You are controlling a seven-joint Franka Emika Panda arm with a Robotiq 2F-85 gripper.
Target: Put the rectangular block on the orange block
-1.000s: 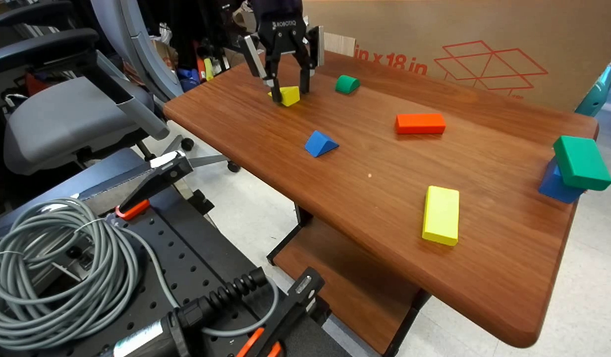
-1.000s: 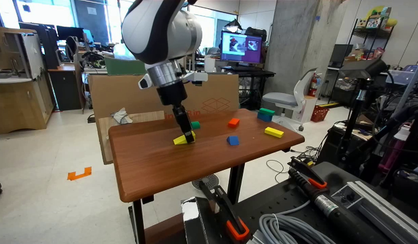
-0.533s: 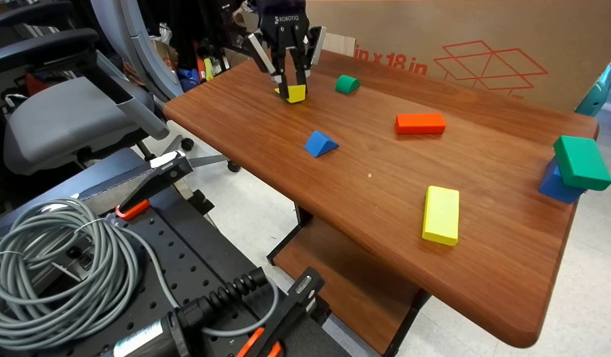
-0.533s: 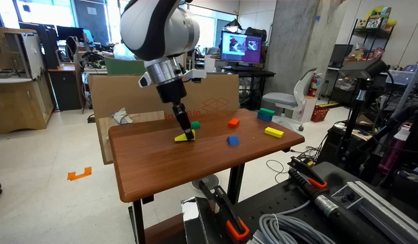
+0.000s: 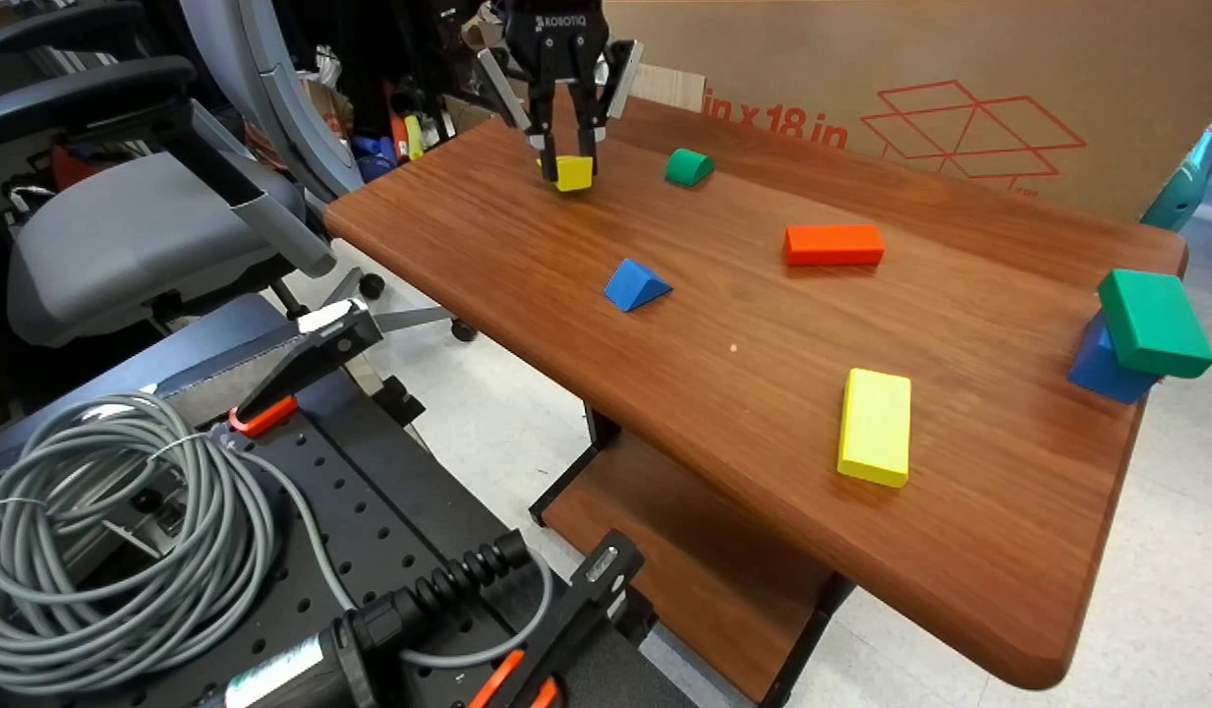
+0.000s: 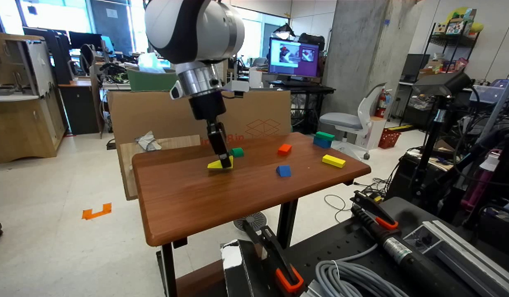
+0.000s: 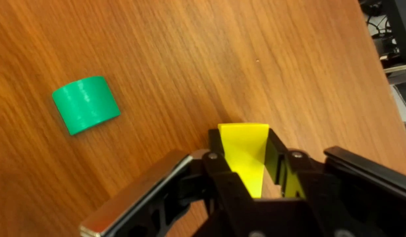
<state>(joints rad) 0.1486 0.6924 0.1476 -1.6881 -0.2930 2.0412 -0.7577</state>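
The small yellow block (image 5: 574, 173) is held between the fingers of my gripper (image 5: 570, 167) near the far-left end of the table. In an exterior view it shows as a wedge-like shape (image 6: 215, 165), partly hidden by the gripper (image 6: 225, 163). In the wrist view both fingers (image 7: 244, 140) press on the sides of the yellow block (image 7: 244, 158). It seems just above the table, with a shadow below it. The orange block (image 5: 834, 246) lies flat farther along the table with nothing on it. It also shows in an exterior view (image 6: 284, 149) and is out of the wrist view.
A green half-round block (image 5: 689, 167) lies near the gripper, also in the wrist view (image 7: 86, 104). A blue triangular block (image 5: 636, 285) and a longer yellow block (image 5: 874, 427) lie on the table (image 5: 723, 423). A green block (image 5: 1156, 323) rests on a blue block (image 5: 1109, 366). A cardboard sheet (image 5: 763, 59) stands behind.
The fingers have drawn together onto the small yellow block. Gripper and block have since shifted slightly and risen a little. The other blocks have not moved.
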